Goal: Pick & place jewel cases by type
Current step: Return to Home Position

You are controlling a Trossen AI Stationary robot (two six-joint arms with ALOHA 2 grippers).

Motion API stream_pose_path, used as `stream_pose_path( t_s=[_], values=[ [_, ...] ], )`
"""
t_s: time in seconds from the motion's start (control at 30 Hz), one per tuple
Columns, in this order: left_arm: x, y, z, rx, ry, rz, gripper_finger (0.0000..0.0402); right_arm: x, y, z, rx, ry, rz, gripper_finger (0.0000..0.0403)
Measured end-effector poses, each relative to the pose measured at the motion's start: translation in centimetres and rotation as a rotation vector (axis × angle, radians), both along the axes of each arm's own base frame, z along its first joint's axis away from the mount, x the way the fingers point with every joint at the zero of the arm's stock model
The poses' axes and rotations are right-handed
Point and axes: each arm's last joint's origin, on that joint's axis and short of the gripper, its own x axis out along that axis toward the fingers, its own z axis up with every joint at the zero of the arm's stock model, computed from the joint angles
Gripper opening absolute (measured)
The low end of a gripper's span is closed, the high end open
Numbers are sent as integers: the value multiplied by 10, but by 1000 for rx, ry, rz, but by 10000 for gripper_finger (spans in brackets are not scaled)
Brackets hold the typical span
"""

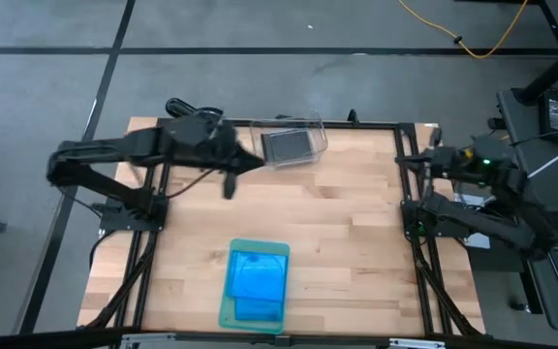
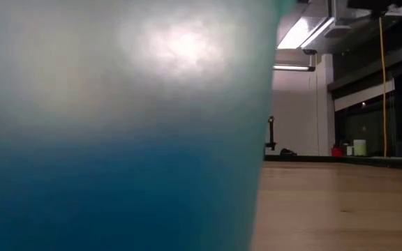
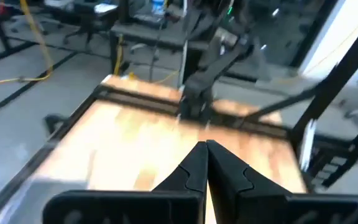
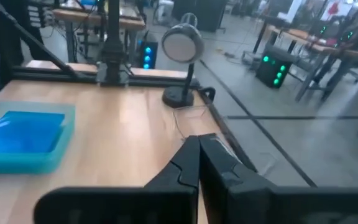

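Observation:
Blue jewel cases (image 1: 258,276) lie stacked in a pale green tray (image 1: 227,308) near the table's front edge; they also show in the right wrist view (image 4: 23,132). Dark grey jewel cases (image 1: 287,145) lie in a clear bin (image 1: 318,131) at the table's far edge. My left gripper (image 1: 256,163) (image 3: 206,148) is shut and empty, raised over the table just left of the bin. My right gripper (image 1: 407,159) (image 4: 197,142) is also shut and empty, held above the table's right edge.
The tray's wall (image 2: 117,139) fills most of the low view, with bare wood (image 2: 340,202) to its right. A round device on a stand (image 4: 181,46) sits at a table edge in the right wrist view. Bare wooden table (image 1: 347,233) lies between bin and tray.

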Motion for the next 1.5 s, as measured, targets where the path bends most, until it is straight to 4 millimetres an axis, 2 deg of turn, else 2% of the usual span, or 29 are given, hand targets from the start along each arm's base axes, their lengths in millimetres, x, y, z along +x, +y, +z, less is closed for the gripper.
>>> stream_pose_path(
  t_s=[0.07,0.17,0.27,0.37,0.5,0.63,0.77,0.9,1.07,1.27,1.5],
  values=[
    [-21,-7,-2,20,24,8,1,-11,6,7,2,10,-21,7],
    [-52,-15,-15,-6,7,0,1,-26,14,11,-3,3,-71,7],
    [-80,-22,-42,-70,-3,13,1,-37,20,8,29,-24,-105,7],
    [-100,-28,-80,-138,-26,25,1,-42,23,-2,82,-61,-119,7],
    [-117,-35,-132,-222,-126,15,1,-41,23,-23,200,-81,-122,7],
    [-124,-37,-179,-265,-208,61,1,-34,19,-42,261,-82,-115,7],
    [-132,-34,-210,-286,-261,88,2,-34,18,-37,255,-102,-170,7],
    [-140,-29,-232,-310,-264,90,1,-31,15,-37,264,-137,-184,7],
    [-149,-19,-248,-284,-268,106,1,-23,9,-38,287,-99,-209,7],
    [-157,-5,-256,-200,-202,99,1,-10,2,-37,308,-42,-182,7],
    [-160,3,-261,-99,-133,69,1,-7,1,-25,223,-147,-139,7]
  ],
)
